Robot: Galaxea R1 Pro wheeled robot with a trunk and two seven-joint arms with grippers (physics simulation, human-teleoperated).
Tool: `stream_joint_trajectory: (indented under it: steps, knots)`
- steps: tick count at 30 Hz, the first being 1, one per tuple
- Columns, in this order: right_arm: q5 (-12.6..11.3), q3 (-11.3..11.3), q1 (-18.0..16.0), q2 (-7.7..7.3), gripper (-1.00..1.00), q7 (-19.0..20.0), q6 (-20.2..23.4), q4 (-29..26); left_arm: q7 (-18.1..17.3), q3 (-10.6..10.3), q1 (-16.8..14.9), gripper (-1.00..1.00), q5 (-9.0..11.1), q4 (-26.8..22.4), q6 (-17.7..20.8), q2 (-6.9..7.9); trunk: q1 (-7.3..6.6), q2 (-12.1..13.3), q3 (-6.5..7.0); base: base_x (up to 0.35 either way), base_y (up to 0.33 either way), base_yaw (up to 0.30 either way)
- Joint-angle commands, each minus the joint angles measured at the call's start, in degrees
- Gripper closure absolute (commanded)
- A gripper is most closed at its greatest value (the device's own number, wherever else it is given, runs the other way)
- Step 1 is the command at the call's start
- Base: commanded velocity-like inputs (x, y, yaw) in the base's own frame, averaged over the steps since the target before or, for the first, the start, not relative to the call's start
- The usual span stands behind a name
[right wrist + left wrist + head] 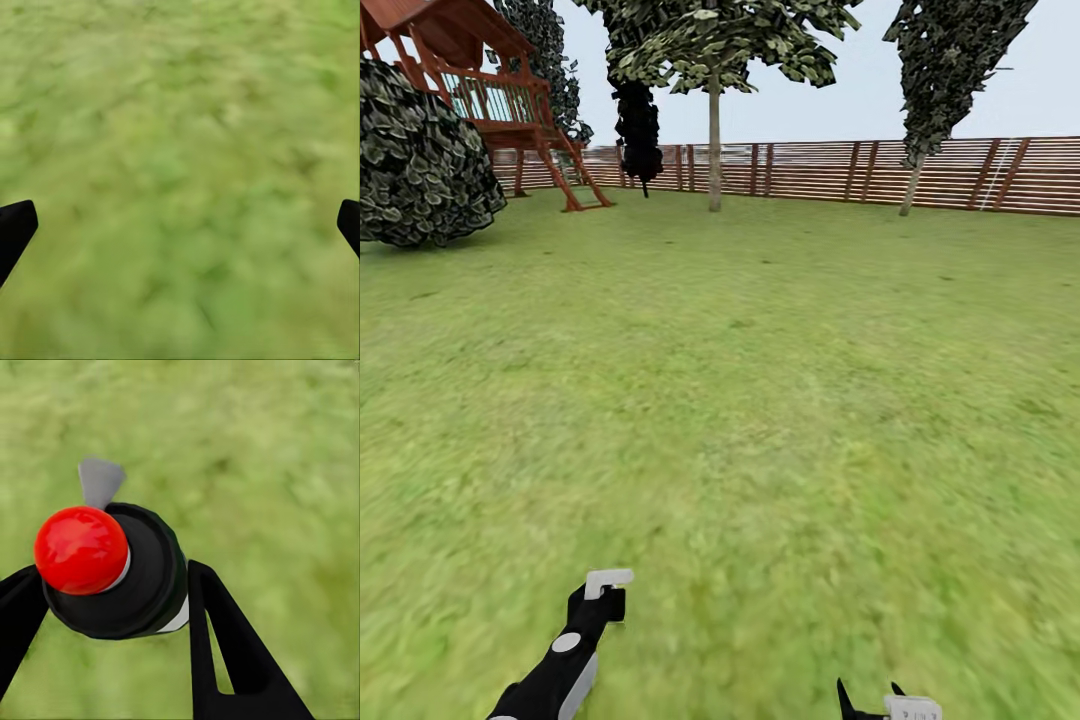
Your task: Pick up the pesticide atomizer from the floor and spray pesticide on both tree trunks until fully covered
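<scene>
1. The left tool (112, 607) is gripping the atomizer (112, 574), a black finger (225, 645) pressing in on either side of its round black body.
2. The atomizer is showing a shiny red ball cap and a grey nozzle tab; it is pointing away from the wrist, out over the lawn (760, 380).
3. The right tool (180, 225) is hanging open over bare grass, holding nothing.
4. The trees are standing far ahead by the fence (960, 175): a straight pale trunk (714, 150) slightly left of centre and a leaning one (909, 190) off to the right.
5. To my eye, the robot is needing to roll well forward before spraying; the left arm (560, 665) is carrying the sprayer, so the straight trunk looks the handier first target.
</scene>
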Motion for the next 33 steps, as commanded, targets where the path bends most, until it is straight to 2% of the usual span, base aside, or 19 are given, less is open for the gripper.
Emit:
stream_joint_trajectory:
  steps: [1, 33]
  knots:
    - [0.0, 0.0, 0.0, 0.00, -1.00, 0.0, 0.0, 0.0, 0.0, 0.0, 0.0, 1.00, 0.0, 0.0, 0.0, 0.00, 0.00, 0.0, 0.00, 0.335, 0.051, 0.000]
    - [0.0, 0.0, 0.0, 0.00, -1.00, 0.0, 0.0, 0.0, -0.1, 0.1, 0.0, 1.00, 0.0, -0.1, 0.1, 0.11, 0.00, 0.0, 0.00, 0.340, 0.001, 0.000]
